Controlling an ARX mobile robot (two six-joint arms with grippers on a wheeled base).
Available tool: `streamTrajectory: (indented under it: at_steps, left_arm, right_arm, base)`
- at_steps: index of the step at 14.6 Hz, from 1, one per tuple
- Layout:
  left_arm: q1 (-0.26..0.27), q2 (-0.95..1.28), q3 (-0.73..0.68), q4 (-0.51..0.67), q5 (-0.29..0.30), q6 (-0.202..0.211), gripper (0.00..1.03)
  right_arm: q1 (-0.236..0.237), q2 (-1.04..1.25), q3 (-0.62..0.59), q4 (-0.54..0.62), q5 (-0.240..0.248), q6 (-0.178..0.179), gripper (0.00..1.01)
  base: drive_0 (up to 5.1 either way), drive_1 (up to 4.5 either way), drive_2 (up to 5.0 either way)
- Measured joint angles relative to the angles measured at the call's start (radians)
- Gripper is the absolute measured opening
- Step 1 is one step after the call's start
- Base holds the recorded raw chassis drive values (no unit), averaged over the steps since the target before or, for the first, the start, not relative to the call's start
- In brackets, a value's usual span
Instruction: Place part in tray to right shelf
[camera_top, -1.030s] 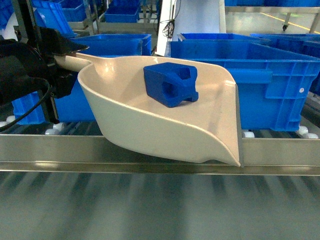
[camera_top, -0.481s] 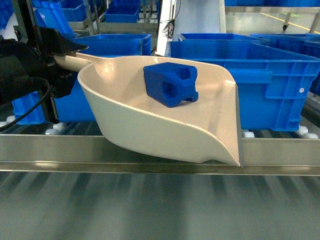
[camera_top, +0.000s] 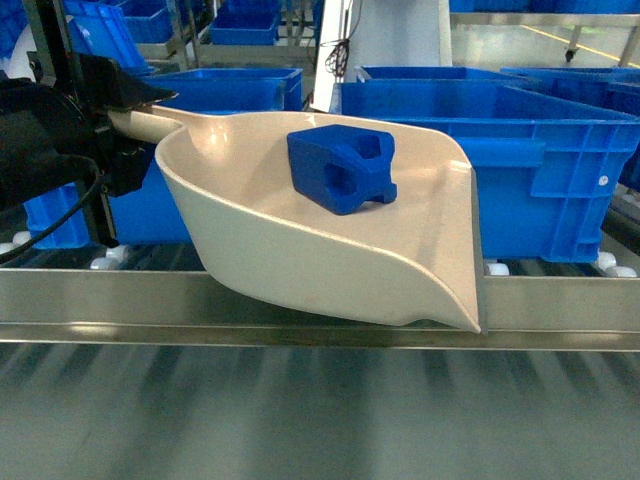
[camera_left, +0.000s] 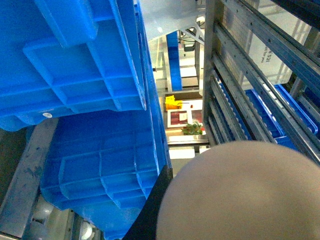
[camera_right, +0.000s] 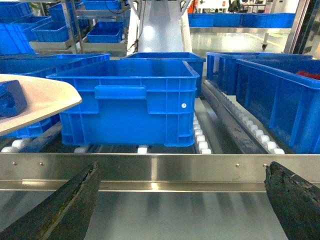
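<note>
Left gripper (camera_top: 128, 112): jaws clamped on handle of tray (camera_top: 300, 240), held tilted above steel rail (camera_top: 300, 300). Right gripper (camera_right: 182, 200): jaws spread wide, holding nothing, dark fingers (camera_right: 70, 207) at lower corners of wrist view. Part (camera_top: 342, 168): resting inside tray bowl, near back wall. Behind tray: blue crates (camera_top: 540, 170) on roller shelf, just beyond tray's front lip. Left wrist view: tray underside (camera_left: 240, 195) blocks lower right; crate (camera_left: 75, 60) fills left.

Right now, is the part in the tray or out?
In. The part sits inside the tray, resting on its inner surface, held by the left gripper at the handle.
</note>
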Motion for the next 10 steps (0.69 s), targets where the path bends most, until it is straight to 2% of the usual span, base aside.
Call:
streamTrajectory:
  at_steps: [10]
  left_arm:
    - [0.0,0.0,0.0,0.0,0.0,0.0,0.12]
  right_arm:
    - [0.0,0.0,0.0,0.0,0.0,0.0,0.98]
  base:
    - [0.0,0.0,0.0]
